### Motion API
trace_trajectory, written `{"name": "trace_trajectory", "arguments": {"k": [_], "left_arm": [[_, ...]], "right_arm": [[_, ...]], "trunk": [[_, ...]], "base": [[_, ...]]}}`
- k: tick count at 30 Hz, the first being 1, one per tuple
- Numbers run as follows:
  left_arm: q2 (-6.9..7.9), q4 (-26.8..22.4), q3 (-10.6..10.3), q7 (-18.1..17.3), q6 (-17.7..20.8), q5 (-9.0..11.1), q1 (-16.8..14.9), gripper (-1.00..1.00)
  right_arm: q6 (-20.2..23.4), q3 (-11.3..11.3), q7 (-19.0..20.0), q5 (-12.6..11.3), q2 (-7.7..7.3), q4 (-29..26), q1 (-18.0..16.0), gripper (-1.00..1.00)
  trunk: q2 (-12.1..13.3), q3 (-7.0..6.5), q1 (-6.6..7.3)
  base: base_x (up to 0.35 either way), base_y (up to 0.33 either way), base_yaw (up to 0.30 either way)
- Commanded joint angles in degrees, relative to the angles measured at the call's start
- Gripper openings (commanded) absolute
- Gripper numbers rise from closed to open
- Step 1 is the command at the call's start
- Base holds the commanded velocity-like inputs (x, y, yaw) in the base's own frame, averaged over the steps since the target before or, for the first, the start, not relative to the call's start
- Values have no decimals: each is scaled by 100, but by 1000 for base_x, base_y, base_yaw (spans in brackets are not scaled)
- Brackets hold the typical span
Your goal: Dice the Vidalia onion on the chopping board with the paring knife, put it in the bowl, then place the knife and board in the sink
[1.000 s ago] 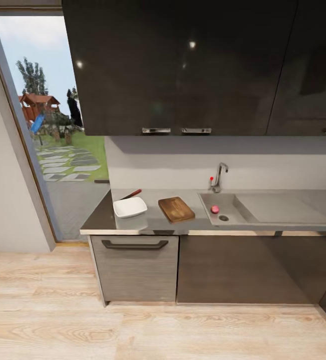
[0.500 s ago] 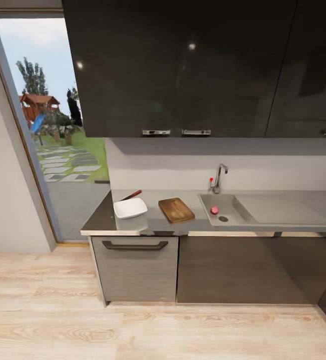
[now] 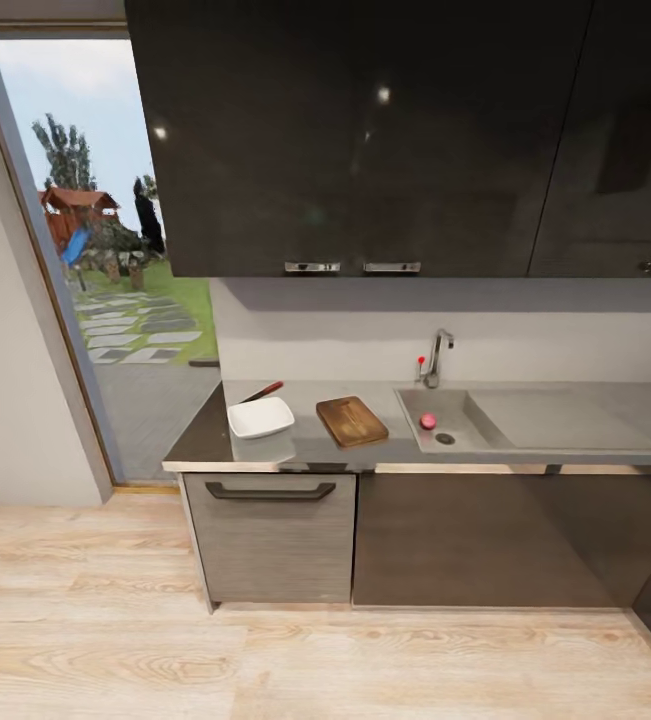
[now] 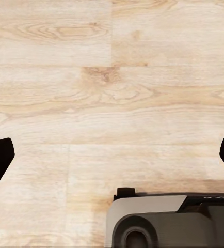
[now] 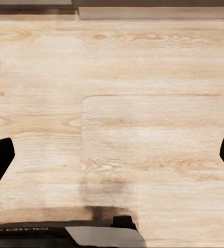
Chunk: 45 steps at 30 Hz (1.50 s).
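One Vidalia onion [image 3: 428, 421] in the sink [image 3: 465, 432] basin by the drain. One chopping board [image 3: 352, 420], one bowl [image 3: 261, 417], one paring knife [image 3: 262, 391] at the countertop [image 3: 310, 445] left end. My left gripper [image 4: 112, 155] and right gripper [image 5: 112, 155], fingers spread, over wooden floor [image 4: 91, 103], well apart from the onion.

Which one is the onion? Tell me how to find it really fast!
Look along the grey countertop to the steel sink under the curved faucet. Down in the basin, just beside the round dark drain, sits the Vidalia onion. It is a small pinkish-red ball, bigger and lower than the tiny red knob by the faucet.
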<state>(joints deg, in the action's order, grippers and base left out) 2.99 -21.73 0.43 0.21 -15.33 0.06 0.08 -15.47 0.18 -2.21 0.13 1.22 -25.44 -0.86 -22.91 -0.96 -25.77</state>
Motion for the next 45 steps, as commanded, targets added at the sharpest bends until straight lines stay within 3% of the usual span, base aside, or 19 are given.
{"name": "trace_trajectory", "arguments": {"k": [1, 6, 10, 17, 25, 35, 45], "left_arm": [[0, 22, 5, 3, -14, 1, 1, 100], [4, 335, 8, 12, -7, 9, 1, 100], [2, 988, 9, 14, -12, 12, 1, 100], [8, 1404, 3, 15, -7, 18, 1, 100], [9, 1760, 1, 15, -5, 20, 1, 100], [9, 1853, -8, 15, 9, 25, 1, 100], [4, 1882, -1, 18, 21, 51, 1, 100]], "right_arm": [[-17, 1, -21, 3, -1, 58, -2, 100], [-14, 4, -25, 3, -20, 450, -2, 100], [0, 14, -25, -12, 17, 1216, -2, 100], [10, 10, -32, -5, -31, 1782, -2, 100], [-6, -4, -26, -31, 34, 1872, -2, 100], [-6, 8, -25, -22, -10, 1889, -2, 100], [-8, 1, -25, -28, 37, 1885, -2, 100]], "trunk": [[-1, 0, -1], [-1, 0, -1], [-1, 0, -1], [-1, 0, -1], [-1, 0, -1], [-1, 0, -1], [-1, 0, -1]], "base": [[0, 0, 0], [0, 0, 0], [0, 0, 0], [0, 0, 0], [0, 0, 0], [0, 0, 0], [0, 0, 0]]}}
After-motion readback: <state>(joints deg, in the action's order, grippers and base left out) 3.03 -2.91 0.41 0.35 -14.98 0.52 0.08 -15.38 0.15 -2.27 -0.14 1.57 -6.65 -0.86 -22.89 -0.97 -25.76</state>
